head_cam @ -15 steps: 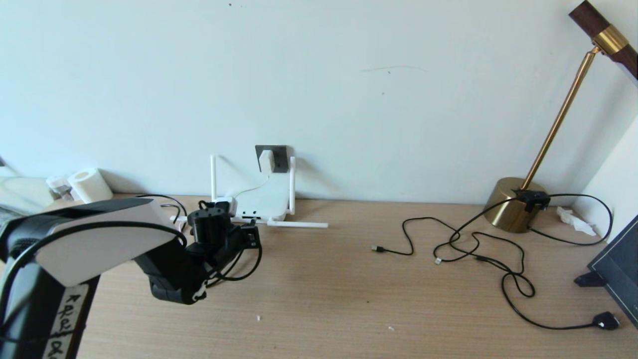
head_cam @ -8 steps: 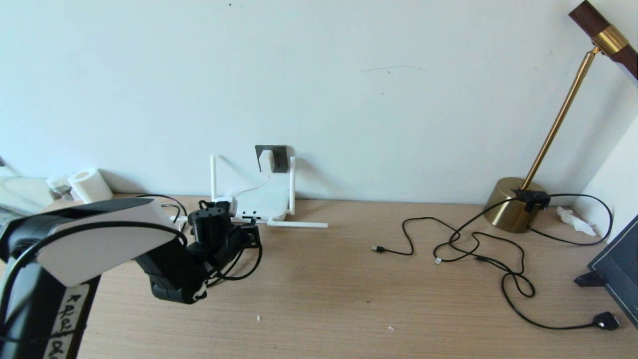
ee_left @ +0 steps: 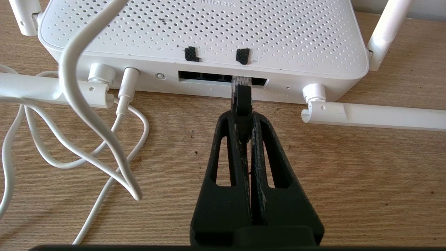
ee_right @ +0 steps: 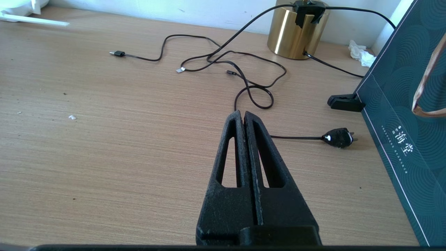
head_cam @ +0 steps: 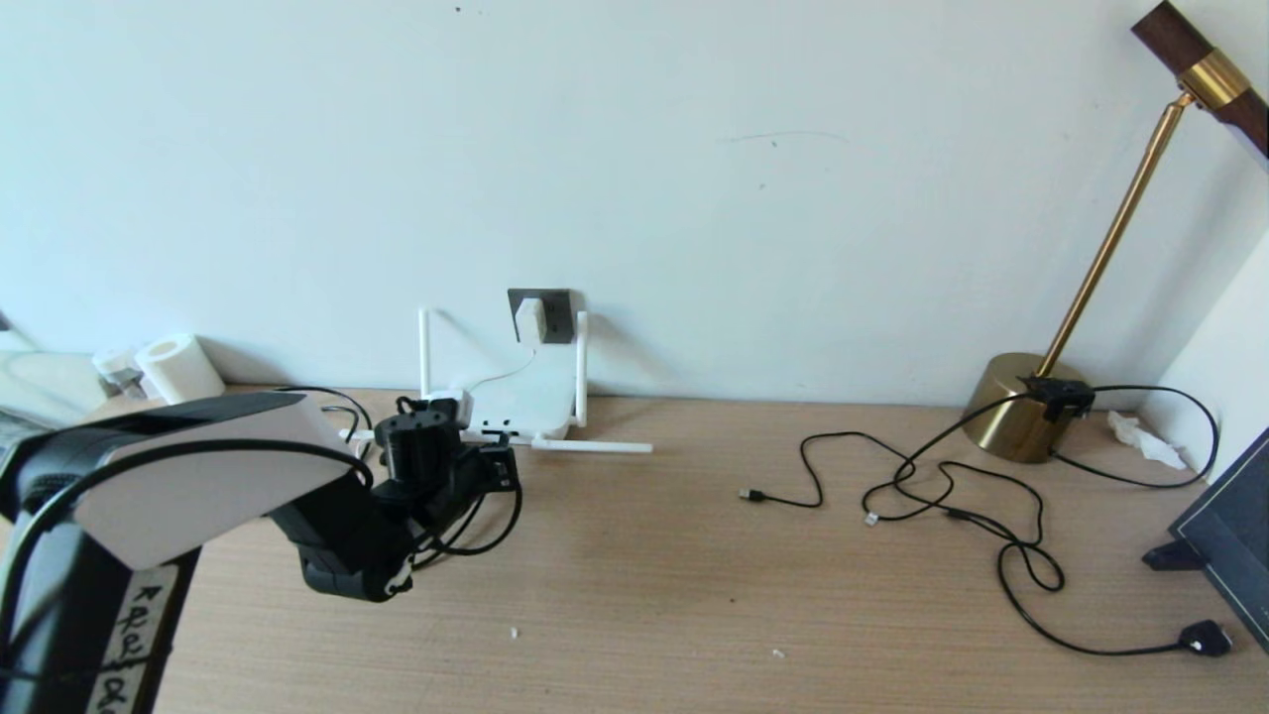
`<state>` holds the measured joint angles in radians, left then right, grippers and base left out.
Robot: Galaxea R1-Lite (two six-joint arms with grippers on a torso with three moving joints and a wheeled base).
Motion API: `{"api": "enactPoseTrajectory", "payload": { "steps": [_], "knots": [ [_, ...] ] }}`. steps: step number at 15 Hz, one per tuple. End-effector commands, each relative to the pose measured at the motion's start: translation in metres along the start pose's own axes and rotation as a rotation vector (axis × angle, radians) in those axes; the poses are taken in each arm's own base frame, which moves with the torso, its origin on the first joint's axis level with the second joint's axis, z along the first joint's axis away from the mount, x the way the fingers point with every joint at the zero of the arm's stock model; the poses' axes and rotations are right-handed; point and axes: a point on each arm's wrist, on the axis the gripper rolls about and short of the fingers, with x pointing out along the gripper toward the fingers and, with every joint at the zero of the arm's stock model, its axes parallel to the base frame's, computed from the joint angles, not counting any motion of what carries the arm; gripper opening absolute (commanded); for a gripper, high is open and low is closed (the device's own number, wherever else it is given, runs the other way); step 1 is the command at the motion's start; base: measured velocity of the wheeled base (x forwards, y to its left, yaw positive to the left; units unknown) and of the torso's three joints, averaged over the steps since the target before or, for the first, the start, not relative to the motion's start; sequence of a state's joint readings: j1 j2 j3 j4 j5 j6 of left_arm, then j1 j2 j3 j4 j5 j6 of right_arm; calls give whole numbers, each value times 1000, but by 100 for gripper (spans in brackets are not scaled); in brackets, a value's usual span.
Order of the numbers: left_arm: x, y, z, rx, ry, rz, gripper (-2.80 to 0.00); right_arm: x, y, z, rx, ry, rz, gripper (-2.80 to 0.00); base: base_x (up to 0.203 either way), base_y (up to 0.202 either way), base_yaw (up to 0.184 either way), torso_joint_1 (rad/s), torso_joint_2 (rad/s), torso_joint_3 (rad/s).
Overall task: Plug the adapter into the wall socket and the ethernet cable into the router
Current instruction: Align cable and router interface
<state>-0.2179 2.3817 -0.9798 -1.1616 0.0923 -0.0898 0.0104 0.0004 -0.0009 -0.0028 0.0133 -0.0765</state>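
Left gripper (ee_left: 243, 120) is clamped on the ethernet cable (ee_left: 241, 99), holding it by the black boot with the clear plug tip sticking out ahead of the fingertips. The tip sits right at the mouth of the router's (ee_left: 209, 33) dark port strip, touching or just entering it; I can't tell whether it is seated. The plug's long axis runs straight along the gripper's axis into the port edge, so I judge what's left is a straight push forward with no sideways correction. The plug looks turned on edge, narrow side up, and I can't confirm that matches the port's orientation. That's the risk I see.

In the head view, the left gripper (head_cam: 501, 468) is low over the desk (head_cam: 694, 595), reaching level toward the router (head_cam: 525, 397) at the wall. The left arm is clearly the nearer one.

The adapter (head_cam: 531, 319) is already on the wall socket (head_cam: 543, 315), its white cord (ee_left: 75, 90) looping down to the power jack on the router's port edge. I read that half as done.

Right gripper (ee_right: 244, 116) is closed on nothing, parked well off to the right over bare desk, pointing toward the thin black cords (ee_right: 244, 69) and the brass lamp base (ee_right: 296, 33). It isn't in the head view.
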Motion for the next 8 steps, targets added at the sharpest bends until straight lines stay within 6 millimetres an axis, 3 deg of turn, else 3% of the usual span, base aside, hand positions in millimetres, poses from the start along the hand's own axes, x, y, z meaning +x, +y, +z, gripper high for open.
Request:
{"api": "enactPoseTrajectory", "payload": {
  "steps": [1, 8],
  "knots": [
    [0, 0, 1, -2, -9, 0, -280, 0, 0, 0, -1, 0, 1, -280, 0, 0, 0, 0, 0, 0],
    [1, 0, 1, -2, -10, 0, -280, 0, 0, 0, 0, 0, 1, -280, 0, 0, 0, 0, 0, 0]
  ]
}}
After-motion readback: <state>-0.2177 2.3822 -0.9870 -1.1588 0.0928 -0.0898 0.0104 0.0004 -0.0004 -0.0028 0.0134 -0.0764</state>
